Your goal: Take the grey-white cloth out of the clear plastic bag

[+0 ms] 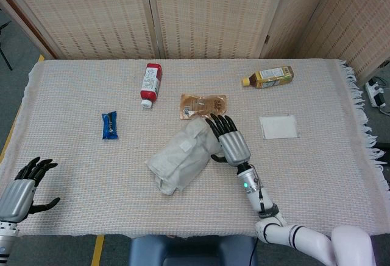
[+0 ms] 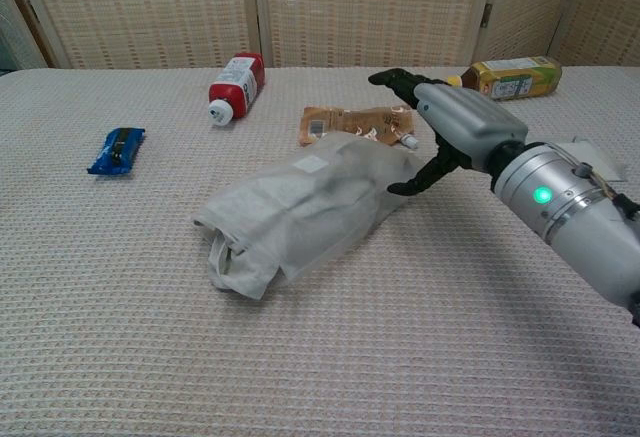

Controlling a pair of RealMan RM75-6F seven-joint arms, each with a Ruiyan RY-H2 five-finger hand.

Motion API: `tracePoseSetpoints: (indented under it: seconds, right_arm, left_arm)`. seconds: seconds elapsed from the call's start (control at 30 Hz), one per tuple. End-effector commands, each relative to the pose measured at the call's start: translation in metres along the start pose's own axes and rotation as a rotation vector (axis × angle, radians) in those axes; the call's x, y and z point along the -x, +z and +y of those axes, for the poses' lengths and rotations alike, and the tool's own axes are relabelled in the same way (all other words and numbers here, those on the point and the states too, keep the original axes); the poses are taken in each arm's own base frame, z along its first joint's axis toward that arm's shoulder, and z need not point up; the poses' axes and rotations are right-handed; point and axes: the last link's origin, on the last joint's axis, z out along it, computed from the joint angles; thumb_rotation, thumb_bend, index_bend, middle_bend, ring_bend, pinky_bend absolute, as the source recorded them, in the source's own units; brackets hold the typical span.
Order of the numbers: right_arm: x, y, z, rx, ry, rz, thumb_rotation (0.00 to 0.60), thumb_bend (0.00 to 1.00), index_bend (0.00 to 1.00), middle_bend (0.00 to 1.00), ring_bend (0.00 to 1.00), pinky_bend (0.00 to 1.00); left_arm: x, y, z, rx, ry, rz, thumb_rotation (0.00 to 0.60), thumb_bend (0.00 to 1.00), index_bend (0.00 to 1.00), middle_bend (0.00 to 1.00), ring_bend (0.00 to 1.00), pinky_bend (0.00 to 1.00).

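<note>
Clear plastic, cloudy over its contents: one clear plastic bag (image 1: 180,156) lies on my desk (image 1: 317,168), with one grey-white cloth (image 2: 232,255) bundled inside and showing at its near end. Around it I count two bottles, one white-capped red bottle (image 1: 150,83) far-left of the bag and one yellow tea bottle (image 1: 269,77) far-right of it; one brown pouch (image 1: 203,106) just beyond the bag; one blue snack bar (image 1: 109,125) well to the bag's left; one flat white packet (image 1: 279,126) to its right.

My right hand (image 1: 228,141) sits at the bag's far right end, thumb touching the plastic there, fingers (image 2: 393,78) stretched apart over that end and holding nothing. My left hand (image 1: 23,188) hovers well left of the bag at the near desk edge, fingers spread, empty.

The bag's long axis runs diagonally, from near-left to far-right, its far end towards the brown pouch.
</note>
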Motion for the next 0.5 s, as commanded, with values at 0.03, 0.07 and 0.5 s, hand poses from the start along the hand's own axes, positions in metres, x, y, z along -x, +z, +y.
tracePoseSetpoints:
  seconds: [0.03,0.07,0.5]
  right_arm:
    - [-0.050,-0.082,0.027,0.002,0.001,0.000,0.600,0.08,0.00,0.00,0.00,0.00]
    - [-0.061,-0.102,0.032,0.011,-0.011,0.009,0.600,0.08,0.00,0.00,0.00,0.00]
    - [-0.118,-0.240,0.095,0.193,-0.099,0.056,0.600,0.08,0.00,0.00,0.00,0.00]
  left_arm:
    - [0.006,-0.001,0.008,0.040,-0.026,0.008,0.600,0.20,0.28,0.23,0.11,0.26]
    - [0.010,-0.001,0.012,0.061,-0.040,0.013,0.600,0.20,0.29,0.25,0.13,0.29]
    - [0.074,-0.007,0.068,0.281,-0.215,0.013,0.600,0.20,0.47,0.80,0.68,0.86]
